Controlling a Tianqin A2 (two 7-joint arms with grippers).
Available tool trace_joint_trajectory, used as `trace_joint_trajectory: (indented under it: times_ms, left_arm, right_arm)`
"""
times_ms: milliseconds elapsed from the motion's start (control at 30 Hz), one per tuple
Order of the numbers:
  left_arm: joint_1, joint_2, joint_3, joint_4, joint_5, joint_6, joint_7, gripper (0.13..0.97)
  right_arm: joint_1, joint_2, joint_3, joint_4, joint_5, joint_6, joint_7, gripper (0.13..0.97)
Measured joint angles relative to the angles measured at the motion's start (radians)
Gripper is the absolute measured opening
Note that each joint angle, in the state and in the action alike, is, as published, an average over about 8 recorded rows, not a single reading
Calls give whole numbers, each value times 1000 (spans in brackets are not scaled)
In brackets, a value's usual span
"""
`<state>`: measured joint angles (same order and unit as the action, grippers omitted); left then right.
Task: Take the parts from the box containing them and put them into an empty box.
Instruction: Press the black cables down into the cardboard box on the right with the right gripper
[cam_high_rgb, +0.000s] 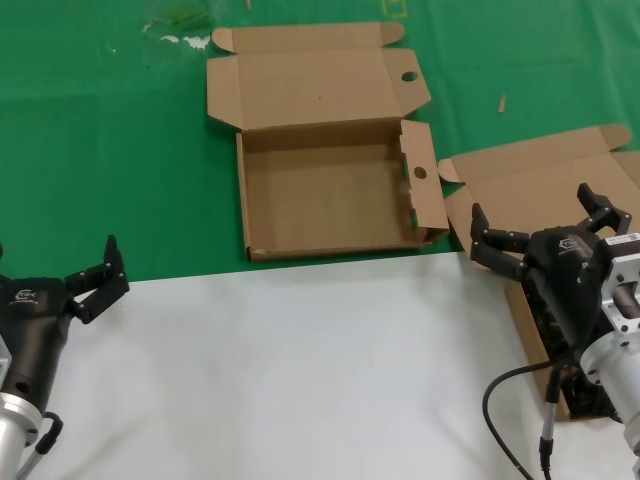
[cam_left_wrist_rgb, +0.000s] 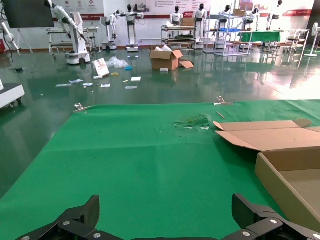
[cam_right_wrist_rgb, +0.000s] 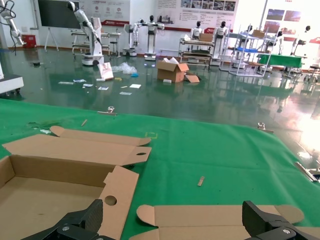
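Note:
The empty box (cam_high_rgb: 330, 190) lies open mid-table on the green cloth, with round holes in its lid tab and side flap; it also shows as the empty box (cam_right_wrist_rgb: 50, 200) and the empty box (cam_left_wrist_rgb: 280, 185). To its right is the plain-lidded box containing the parts (cam_high_rgb: 530, 180), its lid (cam_right_wrist_rgb: 215, 217) laid back. My right gripper (cam_high_rgb: 535, 225) (cam_right_wrist_rgb: 172, 212) hovers open over that box, holding nothing. The arm hides most of the parts; a dark patch of them (cam_high_rgb: 580, 395) shows inside the box wall. My left gripper (cam_high_rgb: 100, 280) (cam_left_wrist_rgb: 165, 207) is open and empty at the table's left.
A white sheet (cam_high_rgb: 300, 370) covers the near half of the table and green cloth (cam_high_rgb: 120, 150) the far half. A small tan scrap (cam_high_rgb: 502, 102) lies on the cloth behind the right box. Beyond the table edge is an open hall floor.

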<state>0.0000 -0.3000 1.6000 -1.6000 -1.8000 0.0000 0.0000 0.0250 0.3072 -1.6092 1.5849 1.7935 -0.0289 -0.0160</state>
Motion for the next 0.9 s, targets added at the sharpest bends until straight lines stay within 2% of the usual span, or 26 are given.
trace_joint_trajectory:
  times_ms: [167,333,500,633,767,900]
  left_arm:
    - [0,0,0,0,0,0,0,931]
    - [0,0,0,0,0,0,0,868]
    - [0,0,0,0,0,0,0,809]
    - [0,0,0,0,0,0,0,725]
    - [0,0,0,0,0,0,0,663]
    - [0,0,0,0,0,0,0,554]
  right_arm:
    - [-18,9,-3,25,3,20,0,966]
    - [-34,84,-54,68,54,73,-8,966]
    - [-34,262,-149,123,143,98,-32,966]
    - [-39,441,-190,178,141,50,-5,966]
    - [-54,618,-190,225,93,-38,51,966]
    - [-72,756,-149,243,71,-160,45,966]
